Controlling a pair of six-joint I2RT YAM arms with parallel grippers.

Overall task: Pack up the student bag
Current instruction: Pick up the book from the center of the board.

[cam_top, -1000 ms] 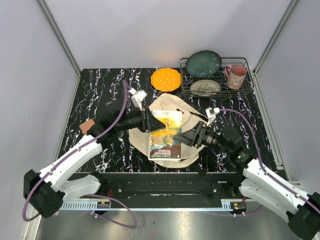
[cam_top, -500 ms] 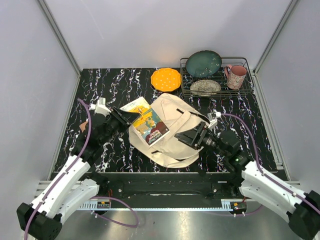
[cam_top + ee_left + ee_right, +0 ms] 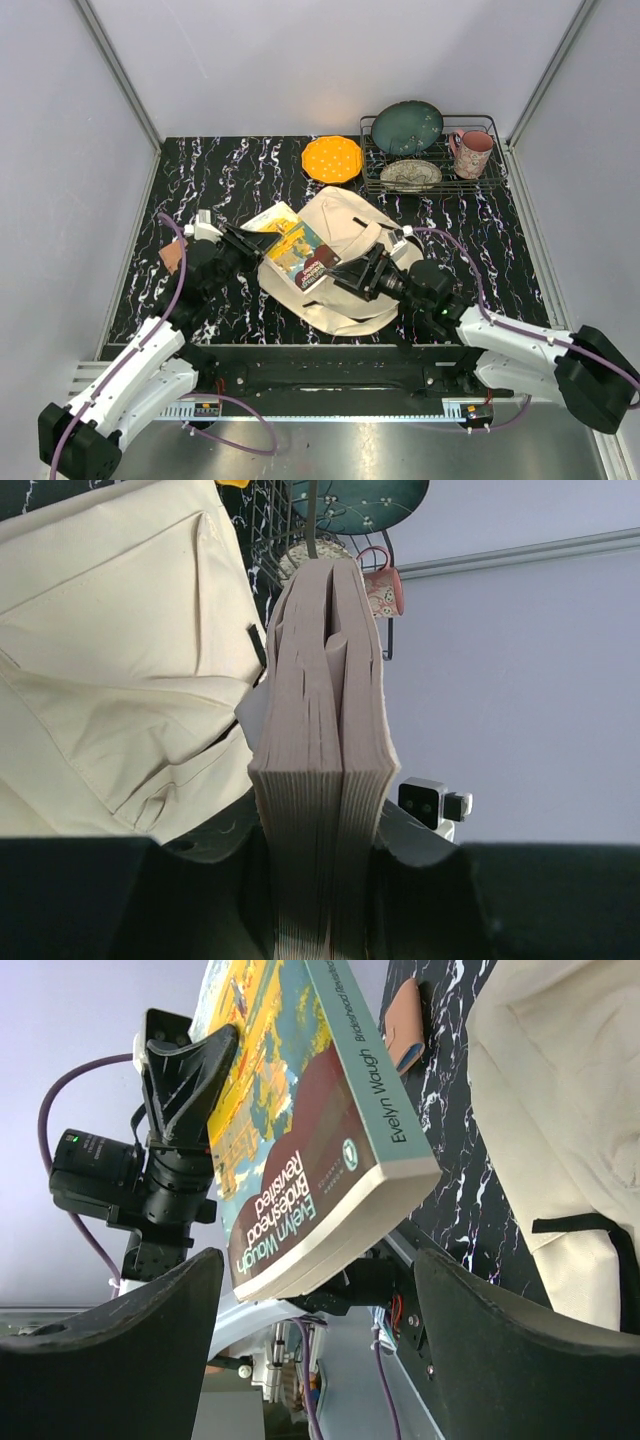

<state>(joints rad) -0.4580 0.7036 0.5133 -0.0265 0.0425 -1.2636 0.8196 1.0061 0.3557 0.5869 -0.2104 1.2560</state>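
The student bag [image 3: 360, 240], a cream-beige backpack, lies in the middle of the table; it also shows in the left wrist view [image 3: 110, 650] and the right wrist view [image 3: 560, 1100]. My left gripper [image 3: 252, 240] is shut on a paperback book [image 3: 298, 252] and holds it tilted above the bag's left edge. The left wrist view shows the book's page edges [image 3: 320, 780] clamped in that gripper [image 3: 320, 855]. My right gripper [image 3: 352, 274] is open over the bag, just right of the book's near corner. The right wrist view shows the book's cover [image 3: 300, 1150] in front of that gripper [image 3: 318, 1345].
A wire rack [image 3: 490, 178] at the back right holds a teal plate [image 3: 408, 127], a patterned bowl [image 3: 411, 175] and a pink mug [image 3: 472, 153]. An orange plate [image 3: 332, 159] lies beside it. A small brown item [image 3: 172, 254] lies at the left.
My left gripper has drawn the book back to the left, from upright over the bag's middle to its left edge. My right gripper has moved left after the book.
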